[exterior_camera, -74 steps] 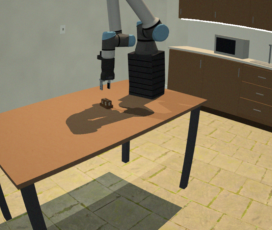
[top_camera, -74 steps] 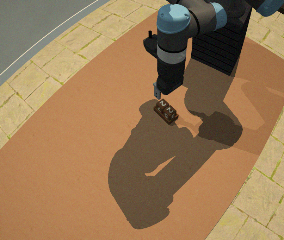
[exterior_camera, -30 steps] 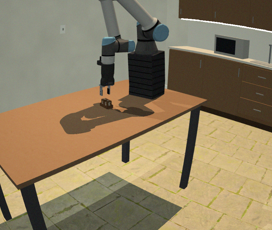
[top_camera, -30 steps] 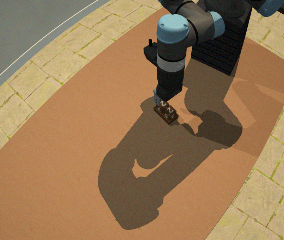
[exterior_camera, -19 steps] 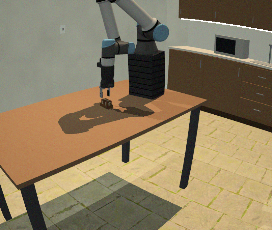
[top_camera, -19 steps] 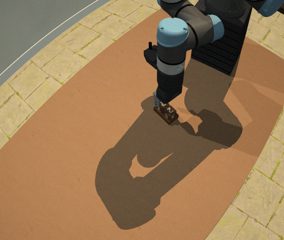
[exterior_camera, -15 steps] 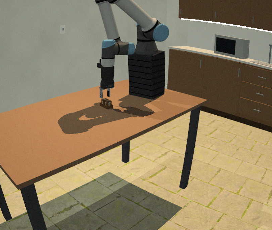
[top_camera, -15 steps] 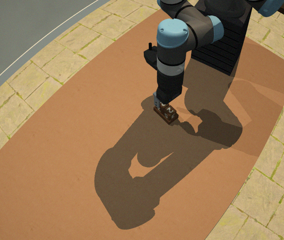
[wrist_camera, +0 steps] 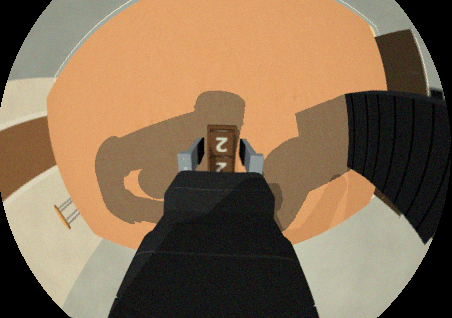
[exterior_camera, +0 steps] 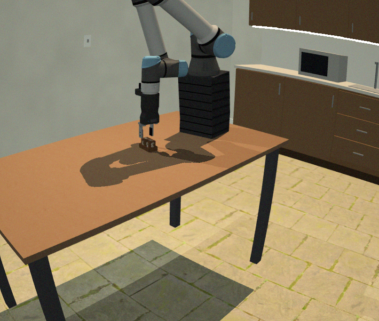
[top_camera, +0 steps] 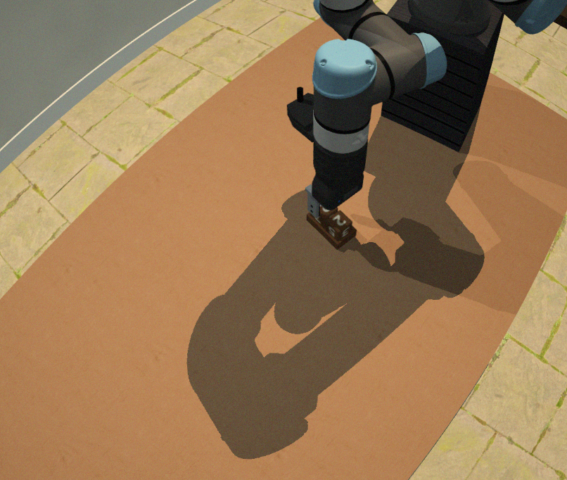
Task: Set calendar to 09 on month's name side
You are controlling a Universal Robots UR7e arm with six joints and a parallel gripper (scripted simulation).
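Observation:
Two dark brown cubes stand side by side in a low brown tray [top_camera: 321,229] [exterior_camera: 147,148] [wrist_camera: 222,127] on the table. Both top faces show a pale 2 in the wrist view, on the farther-up cube [wrist_camera: 221,144] and the lower cube [wrist_camera: 221,165]. The lower one is partly cut off by the gripper body. Pale characters show on the cubes' sides; no month name is legible. My gripper [exterior_camera: 146,136] [wrist_camera: 221,146] is open and empty, pointing down just above the cubes, its fingers on either side across the tray's width. One finger is hidden in the top view.
The tray stands on the orange-brown table [top_camera: 134,289] [exterior_camera: 55,207] [wrist_camera: 225,38], within the arm's shadow. The black ribbed robot pedestal [top_camera: 428,98] [exterior_camera: 200,107] [wrist_camera: 395,143] stands behind it. A counter with a microwave [exterior_camera: 322,64] is beyond the table.

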